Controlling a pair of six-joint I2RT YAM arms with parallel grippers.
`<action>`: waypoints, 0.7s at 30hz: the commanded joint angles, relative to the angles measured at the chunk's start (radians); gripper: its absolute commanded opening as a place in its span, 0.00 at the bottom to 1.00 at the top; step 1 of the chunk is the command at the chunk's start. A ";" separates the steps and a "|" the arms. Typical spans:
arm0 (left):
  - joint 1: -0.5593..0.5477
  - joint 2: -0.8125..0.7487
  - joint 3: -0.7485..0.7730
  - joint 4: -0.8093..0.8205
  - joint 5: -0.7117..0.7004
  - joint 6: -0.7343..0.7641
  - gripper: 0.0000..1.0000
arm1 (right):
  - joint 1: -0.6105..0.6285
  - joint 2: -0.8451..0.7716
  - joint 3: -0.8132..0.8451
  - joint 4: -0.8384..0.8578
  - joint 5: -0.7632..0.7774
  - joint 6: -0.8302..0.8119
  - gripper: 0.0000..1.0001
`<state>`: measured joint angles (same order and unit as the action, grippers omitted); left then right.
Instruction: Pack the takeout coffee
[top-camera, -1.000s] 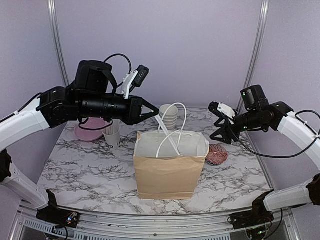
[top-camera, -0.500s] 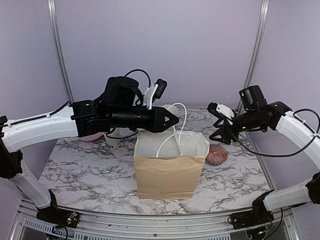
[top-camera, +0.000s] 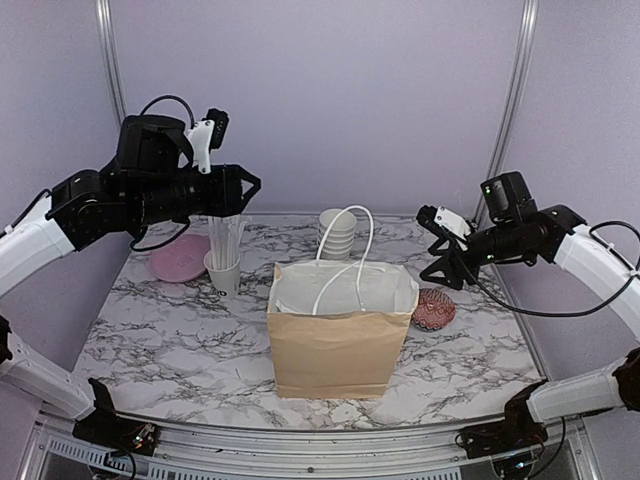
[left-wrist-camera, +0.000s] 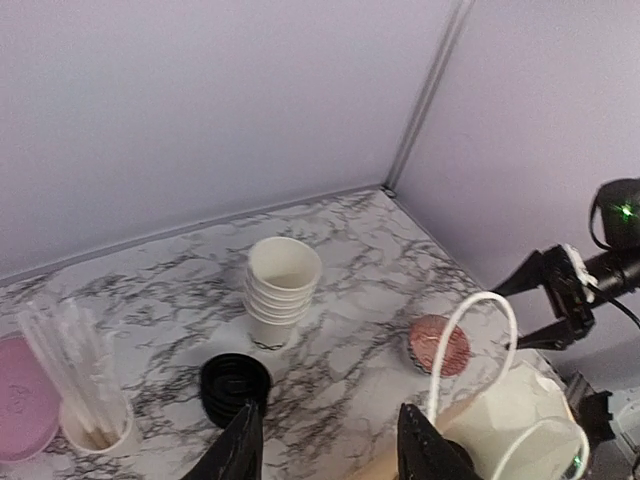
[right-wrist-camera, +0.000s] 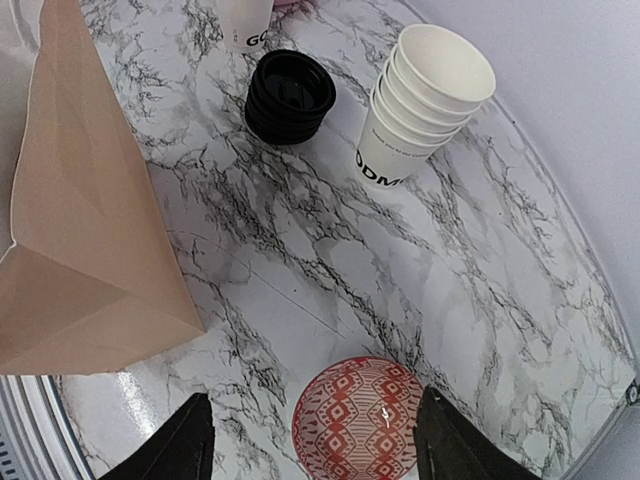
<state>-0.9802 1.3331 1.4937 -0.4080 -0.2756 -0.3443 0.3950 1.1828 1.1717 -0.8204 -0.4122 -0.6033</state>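
Note:
The takeout coffee shows its black lid inside the bag; no lidded cup shows on the table. The brown paper bag (top-camera: 340, 340) stands open at mid-table with its white handles up, and what I see of its inside is white lining and a black lid. My left gripper (top-camera: 250, 185) hangs high at the back left, above the straw cup (top-camera: 224, 262), open and empty. In its wrist view, the left gripper (left-wrist-camera: 330, 455) has bare marble between its fingers. My right gripper (top-camera: 437, 250) hovers open to the right of the bag. In the right wrist view, the right gripper (right-wrist-camera: 320, 445) is above a red patterned disc (right-wrist-camera: 360, 420).
A stack of lidless white cups (top-camera: 337, 232) stands behind the bag. Beside it lies a stack of black lids (left-wrist-camera: 235, 385). A pink plate (top-camera: 180, 258) lies at the back left, next to the straw cup. The red patterned disc (top-camera: 434, 308) lies right of the bag.
My left gripper, shut on a white straw a second ago, reached over the bag's mouth, then drew back left and up and opened; the straw is gone from it. The right arm stayed still.

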 joint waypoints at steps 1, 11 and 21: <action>0.148 -0.021 -0.032 -0.199 -0.167 0.018 0.46 | -0.005 -0.025 -0.004 0.022 0.010 -0.006 0.67; 0.414 0.094 -0.080 -0.228 -0.113 0.062 0.51 | -0.006 -0.023 -0.007 0.024 0.009 -0.005 0.66; 0.643 0.287 -0.030 -0.079 0.165 0.110 0.48 | -0.005 -0.011 -0.003 0.026 0.008 -0.004 0.66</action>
<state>-0.3923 1.5703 1.4273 -0.5758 -0.2817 -0.2630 0.3946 1.1759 1.1610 -0.8150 -0.4088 -0.6033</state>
